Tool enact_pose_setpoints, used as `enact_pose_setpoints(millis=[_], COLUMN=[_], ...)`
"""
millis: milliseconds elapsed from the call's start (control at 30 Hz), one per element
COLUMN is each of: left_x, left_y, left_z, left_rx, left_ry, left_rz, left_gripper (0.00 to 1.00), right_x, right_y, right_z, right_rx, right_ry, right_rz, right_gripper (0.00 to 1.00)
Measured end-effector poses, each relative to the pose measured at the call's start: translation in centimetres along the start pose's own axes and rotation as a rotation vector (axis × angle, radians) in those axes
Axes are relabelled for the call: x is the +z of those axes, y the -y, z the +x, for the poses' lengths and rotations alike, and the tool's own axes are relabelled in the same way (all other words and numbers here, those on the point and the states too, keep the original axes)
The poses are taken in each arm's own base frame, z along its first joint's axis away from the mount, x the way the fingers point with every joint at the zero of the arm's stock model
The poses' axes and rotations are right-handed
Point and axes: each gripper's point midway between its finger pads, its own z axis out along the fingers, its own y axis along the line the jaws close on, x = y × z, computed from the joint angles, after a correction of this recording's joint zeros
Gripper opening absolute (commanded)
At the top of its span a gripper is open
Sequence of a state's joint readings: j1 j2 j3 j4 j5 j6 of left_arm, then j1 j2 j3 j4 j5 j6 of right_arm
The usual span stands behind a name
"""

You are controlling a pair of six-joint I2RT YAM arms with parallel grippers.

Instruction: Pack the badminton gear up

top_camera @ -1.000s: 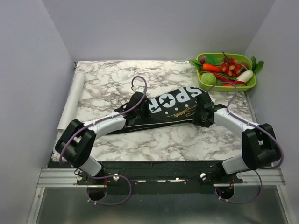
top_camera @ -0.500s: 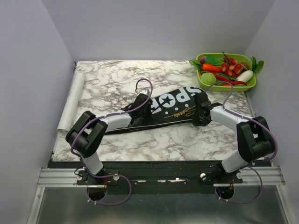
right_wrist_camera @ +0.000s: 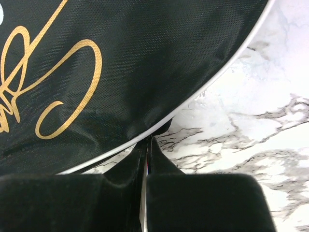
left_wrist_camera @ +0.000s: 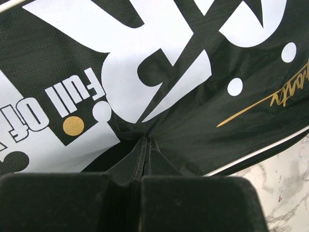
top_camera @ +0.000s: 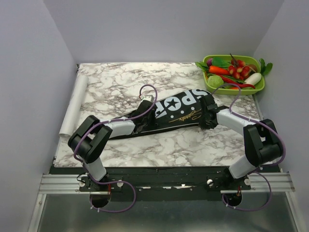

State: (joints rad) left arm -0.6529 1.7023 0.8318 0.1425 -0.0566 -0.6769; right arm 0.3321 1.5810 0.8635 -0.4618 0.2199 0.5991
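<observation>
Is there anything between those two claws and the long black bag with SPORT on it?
Nothing visible. The left claw is shut on a pinch, and the right claw at the zipped edge, of the long black fabric cover lettered SPORT, which lies on the marble-patterned table.

My long black cover [top_camera: 179,111] lies flat and slantwise on the marble tabletop [top_camera: 111,79], wide end far right, narrow end near left. White "SPORT" lettering and a gold signature face up, and white piping edges it. The cloth puckers where my left jaws pinch it.
</observation>
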Motion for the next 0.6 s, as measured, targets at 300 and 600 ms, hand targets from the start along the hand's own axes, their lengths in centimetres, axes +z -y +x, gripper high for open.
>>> enact_pose_setpoints(millis=[300, 600], left_x=[0.0, 0.1], left_y=[0.0, -0.1], left_z=[0.0, 0.1], left_rx=[0.0, 0.002], left_ry=[0.002, -0.001], left_rz=[0.004, 0.001], left_gripper=[0.0, 0.0], right_x=[0.0, -0.7], right_y=[-0.5, -5.3], right_z=[-0.1, 1.1], right_rx=[-0.022, -0.102], right_ry=[-0.002, -0.025], right_rz=[-0.031, -0.16], right_gripper=[0.01, 0.01])
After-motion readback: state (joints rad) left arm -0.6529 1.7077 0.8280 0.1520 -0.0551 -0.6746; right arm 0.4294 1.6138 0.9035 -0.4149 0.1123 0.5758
